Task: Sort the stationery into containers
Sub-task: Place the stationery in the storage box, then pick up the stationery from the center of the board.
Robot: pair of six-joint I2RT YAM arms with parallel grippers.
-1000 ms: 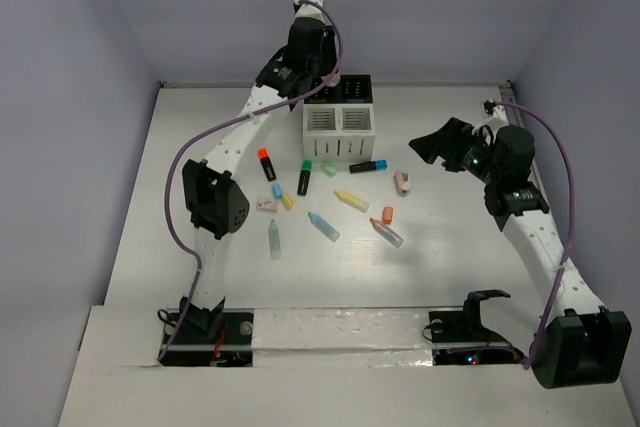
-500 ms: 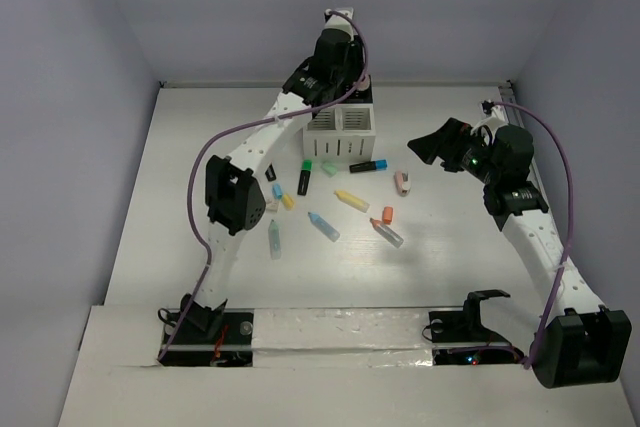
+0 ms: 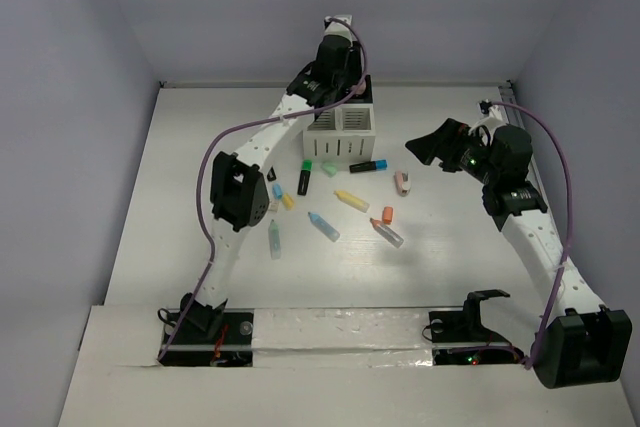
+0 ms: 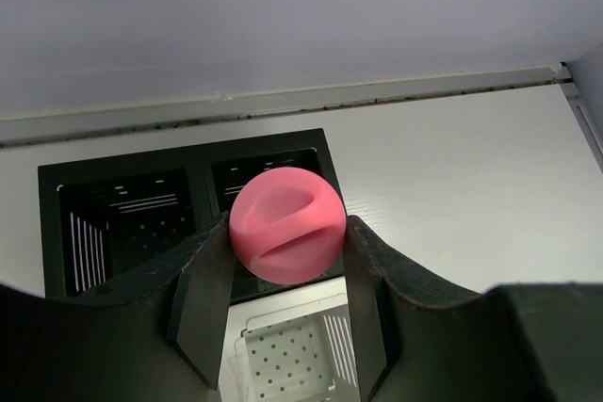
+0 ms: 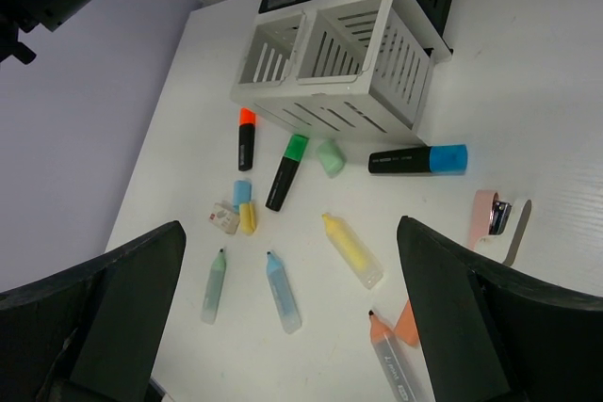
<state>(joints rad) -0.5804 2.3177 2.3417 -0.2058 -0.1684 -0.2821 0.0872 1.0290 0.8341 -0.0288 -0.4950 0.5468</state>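
**Pink eraser hanging over the black bins**

I am looking down at the white table (image 3: 180,147), with the organizer (image 3: 341,125) sitting toward its far side: two white slatted compartments in front, two taller black ones (image 4: 122,223) behind.

My left end effector (image 4: 287,237) is reaching over the black pair, clamping a pink eraser (image 4: 287,218) between its fingers. My right end effector (image 3: 420,147) is hovering at the right with its jaws spread wide, carrying nothing.

The loose stationery is lying in front of the organizer, among it a yellow highlighter (image 5: 350,251), a blue-capped marker (image 5: 416,159) and a green-capped marker (image 5: 285,171).

The eraser is sitting above the opening of the right-hand black compartment in the wrist view. I am judging it light and rubbery, so grippy. It is also round and could squirt out, so across the widest middle is the right hold.
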